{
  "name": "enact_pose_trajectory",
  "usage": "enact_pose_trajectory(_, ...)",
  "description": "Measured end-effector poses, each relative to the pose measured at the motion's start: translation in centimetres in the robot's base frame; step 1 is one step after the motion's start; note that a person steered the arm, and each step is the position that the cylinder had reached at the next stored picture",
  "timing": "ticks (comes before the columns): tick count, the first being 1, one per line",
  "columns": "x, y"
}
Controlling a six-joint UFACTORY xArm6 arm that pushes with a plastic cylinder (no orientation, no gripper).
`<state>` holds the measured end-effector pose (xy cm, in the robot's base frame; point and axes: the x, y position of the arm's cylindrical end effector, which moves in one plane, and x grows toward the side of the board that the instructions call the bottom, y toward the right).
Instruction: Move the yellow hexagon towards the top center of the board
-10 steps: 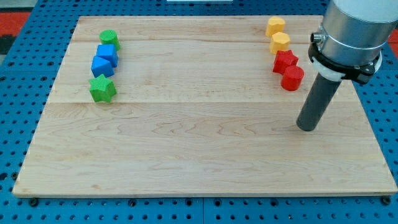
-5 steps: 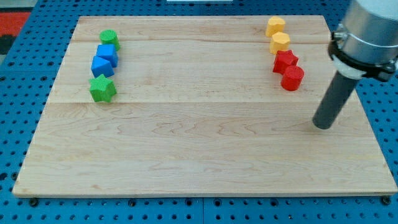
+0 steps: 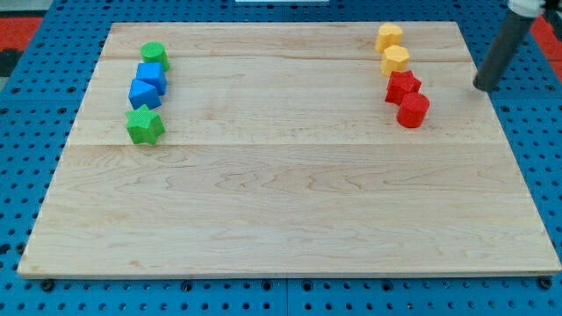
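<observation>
Two yellow blocks sit at the view's top right, one (image 3: 389, 37) near the board's top edge and one (image 3: 396, 60) just below it. I cannot tell for certain which is the hexagon. A red star (image 3: 402, 86) and a red rounded block (image 3: 413, 111) follow below them in the same column. My tip (image 3: 485, 87) is at the board's right edge, right of the red star and apart from every block. Only the rod's lower part shows.
The wooden board (image 3: 281, 193) lies on a blue pegboard. At the view's top left stands a column of a green round block (image 3: 154, 55), a blue cube (image 3: 151, 76), another blue block (image 3: 144, 93) and a green star (image 3: 145, 125).
My tip has moved right and towards the view's top, from the board's right middle to its right edge beside the red star. No block has moved.
</observation>
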<state>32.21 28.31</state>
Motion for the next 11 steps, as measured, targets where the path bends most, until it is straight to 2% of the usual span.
enact_pose_trajectory(1, -2.8, -7.7)
enact_pose_trajectory(2, -4.2, -11.3)
enact_pose_trajectory(4, -1.4, -12.4)
enact_pose_trajectory(5, -1.1, -15.3)
enact_pose_trajectory(8, -1.1, -17.0)
enact_pose_trajectory(9, -3.2, -18.7)
enact_pose_trajectory(10, -7.4, -19.3)
enact_pose_trajectory(11, -4.9, -19.3)
